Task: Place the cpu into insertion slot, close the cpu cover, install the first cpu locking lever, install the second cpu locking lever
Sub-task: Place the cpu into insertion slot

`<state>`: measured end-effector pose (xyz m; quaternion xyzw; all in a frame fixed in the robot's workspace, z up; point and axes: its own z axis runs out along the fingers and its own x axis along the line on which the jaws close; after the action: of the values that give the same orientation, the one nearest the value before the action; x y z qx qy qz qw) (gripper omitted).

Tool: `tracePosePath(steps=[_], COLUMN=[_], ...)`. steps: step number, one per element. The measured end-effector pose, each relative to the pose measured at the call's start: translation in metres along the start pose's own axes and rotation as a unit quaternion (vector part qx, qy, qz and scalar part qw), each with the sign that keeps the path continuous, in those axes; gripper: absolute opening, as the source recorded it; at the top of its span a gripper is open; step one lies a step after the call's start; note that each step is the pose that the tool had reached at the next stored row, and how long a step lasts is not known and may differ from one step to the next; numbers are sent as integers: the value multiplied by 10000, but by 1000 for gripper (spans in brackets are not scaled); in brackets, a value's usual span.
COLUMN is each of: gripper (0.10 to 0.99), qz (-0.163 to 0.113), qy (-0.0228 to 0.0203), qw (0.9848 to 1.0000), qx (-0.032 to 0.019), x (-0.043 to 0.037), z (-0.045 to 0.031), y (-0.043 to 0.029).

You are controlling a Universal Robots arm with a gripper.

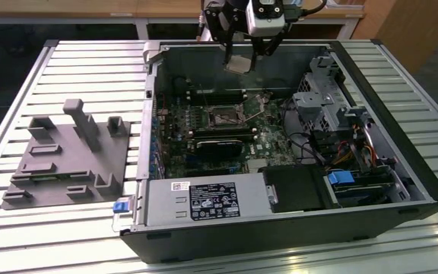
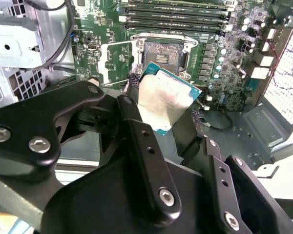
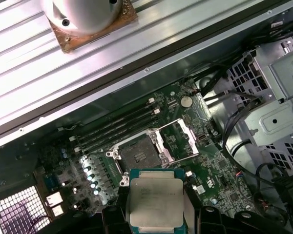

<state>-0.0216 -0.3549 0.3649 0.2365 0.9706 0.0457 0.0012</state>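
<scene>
Grip check: cpu (image 2: 163,100) pinched between the gripper's (image 1: 243,59) closed-in fingers, high over one wall edge of the computer case (image 1: 401,171).
You have the insertion slot (image 3: 139,152) open below it, toward the motherboard's middle and well apart from the chip, with the cpu cover (image 3: 191,138) swung aside.

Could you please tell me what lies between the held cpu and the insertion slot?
The stretch is bare: in the first wrist view the gripped cpu hangs right by the open insertion slot.
</scene>
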Motion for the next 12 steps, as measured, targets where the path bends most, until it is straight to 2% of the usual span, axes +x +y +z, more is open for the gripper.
tracePosePath(steps=[12], gripper=[525], qz=[288], qy=[-26], qw=[9996], qx=[-5], x=[0], z=[6], y=[0])
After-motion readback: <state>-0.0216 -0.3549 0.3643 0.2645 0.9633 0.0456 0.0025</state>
